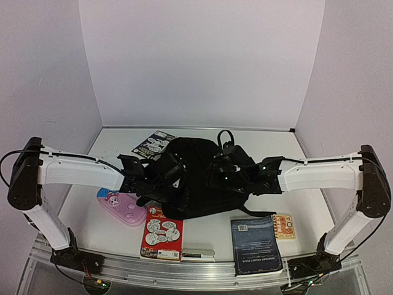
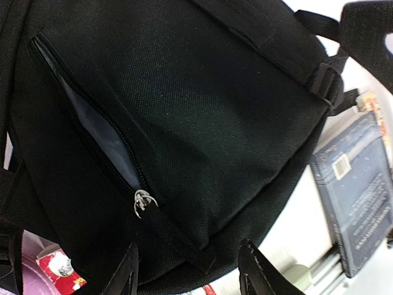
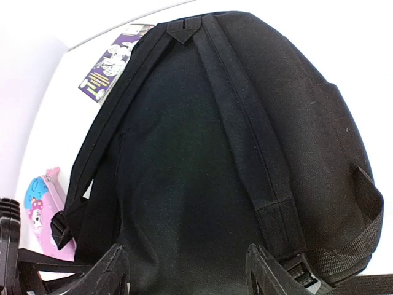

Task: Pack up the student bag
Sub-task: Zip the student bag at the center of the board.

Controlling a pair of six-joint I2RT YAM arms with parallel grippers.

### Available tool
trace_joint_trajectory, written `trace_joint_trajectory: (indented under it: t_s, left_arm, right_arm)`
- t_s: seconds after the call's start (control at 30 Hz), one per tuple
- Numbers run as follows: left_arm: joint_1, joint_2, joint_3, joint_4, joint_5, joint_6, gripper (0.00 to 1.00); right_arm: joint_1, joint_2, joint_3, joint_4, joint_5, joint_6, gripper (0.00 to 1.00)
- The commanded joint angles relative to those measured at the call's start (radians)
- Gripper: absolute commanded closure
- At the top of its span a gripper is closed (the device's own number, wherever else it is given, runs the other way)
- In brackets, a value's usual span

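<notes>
The student bag [image 1: 195,178] is a large black backpack lying in the middle of the table. My left gripper [image 1: 167,173] is open at its left side; in the left wrist view the jaws [image 2: 191,273] stand wide over the front pocket [image 2: 202,141], whose zipper [image 2: 142,203] is open, showing grey lining. My right gripper [image 1: 216,173] is open at the bag's right side; in the right wrist view it [image 3: 187,273] hovers over the bag's back panel [image 3: 184,178] between the shoulder straps [image 3: 245,135]. Neither holds anything.
A pink pencil case [image 1: 121,206], a red comic book [image 1: 163,238] and a white marker [image 1: 198,253] lie front left. A dark blue book [image 1: 255,244] and a small orange card [image 1: 283,226] lie front right. A purple booklet [image 1: 153,143] lies behind the bag.
</notes>
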Motion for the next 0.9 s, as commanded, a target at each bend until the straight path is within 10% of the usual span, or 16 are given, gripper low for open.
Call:
trace_joint_trajectory:
  t_s: [0.0, 0.33, 0.67, 0.87]
  left_arm:
    - [-0.015, 0.049, 0.088, -0.080, -0.123, 0.021, 0.45]
    - [-0.033, 0.124, 0.137, -0.113, -0.149, 0.018, 0.52]
    - [-0.039, 0.099, 0.155, -0.126, -0.179, -0.038, 0.99]
    - [-0.035, 0.021, 0.140, -0.085, -0.204, -0.091, 1.00]
  right_arm:
    - [-0.001, -0.036, 0.002, -0.002, 0.037, 0.017, 0.39]
    - [-0.002, -0.037, -0.009, -0.002, 0.037, 0.022, 0.39]
    - [-0.001, -0.077, -0.029, -0.003, 0.049, -0.005, 0.39]
    - [0.000, -0.144, -0.068, -0.004, 0.016, -0.058, 0.39]
